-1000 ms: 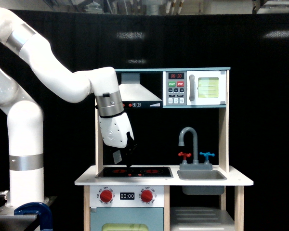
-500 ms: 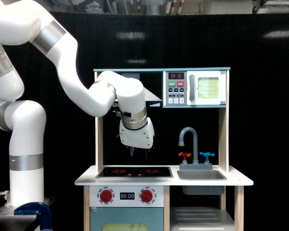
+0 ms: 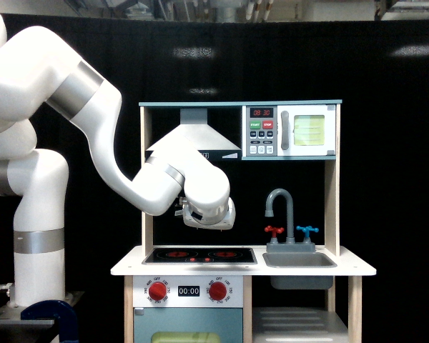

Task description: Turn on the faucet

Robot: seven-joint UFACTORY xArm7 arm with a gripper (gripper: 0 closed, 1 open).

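Observation:
The faucet (image 3: 282, 206) is a small grey tap with a curved spout at the back of the toy kitchen's sink (image 3: 300, 260). A red cross handle (image 3: 274, 231) sits on its left and a blue one (image 3: 307, 231) on its right. My gripper (image 3: 213, 214) hangs above the stovetop, about a hand's width to the exterior view's left of the red handle and slightly higher. Only its white housing shows; the fingers are hidden behind it, so whether it is open or shut is unclear. Nothing touches the faucet.
A black stovetop (image 3: 200, 254) with red rings lies under the gripper. Two round red knobs (image 3: 157, 291) and a clock are on the front panel. A range hood (image 3: 193, 139) and microwave (image 3: 289, 131) hang overhead. A wooden post (image 3: 332, 193) stands right of the sink.
The wrist has rolled over and the forearm dropped lower. The gripper shifted slightly toward the exterior view's right, and the dark fingertips that pointed down before are now hidden.

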